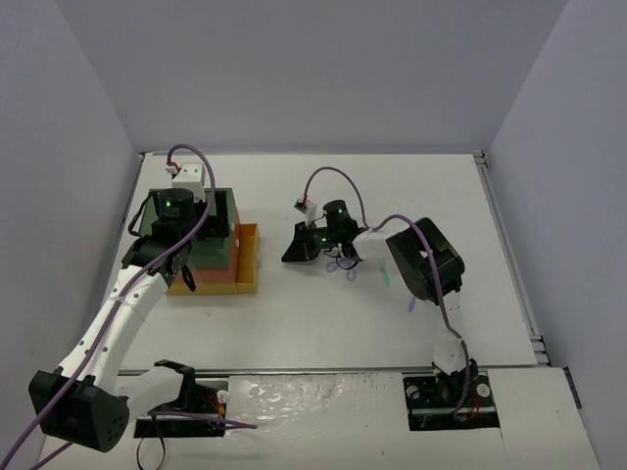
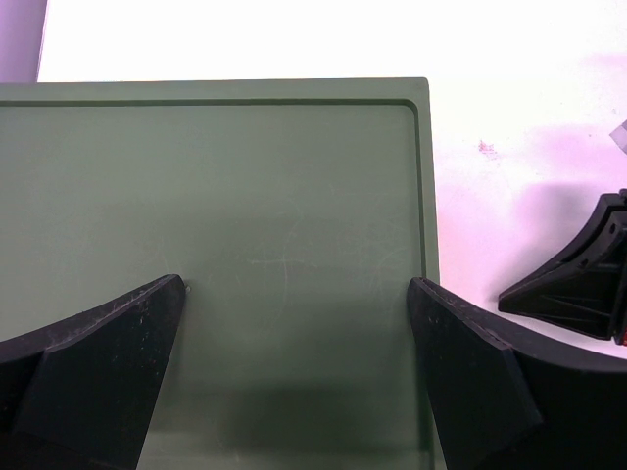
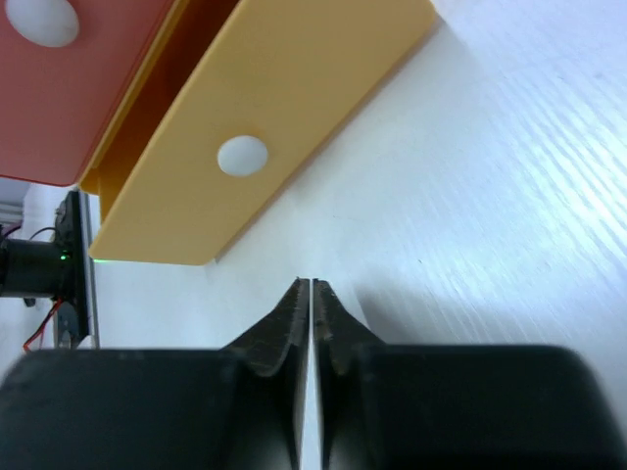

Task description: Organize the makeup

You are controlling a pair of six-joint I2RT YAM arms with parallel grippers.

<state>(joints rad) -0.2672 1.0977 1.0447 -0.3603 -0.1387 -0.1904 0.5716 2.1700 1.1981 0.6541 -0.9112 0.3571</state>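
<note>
Beside the drawer point(image 3: 294, 98), the right gripper point(image 3: 311, 286) is pressed shut empty, so lifting would bring no makeup point(image 1: 343, 262); the left gripper point(image 2: 297, 284) gapes.

Only three bits show up for us, all lying flat on the white table point(image 1: 294, 323). There's a lavender scissor-like tool point(image 1: 342, 263) around the middle, a thin mint stick point(image 1: 387, 277) just to its right, and a small lavender stick point(image 1: 411, 307) nearer us and further right. They lie apart from one another and are too tiny from overhead for finer detail.
</note>
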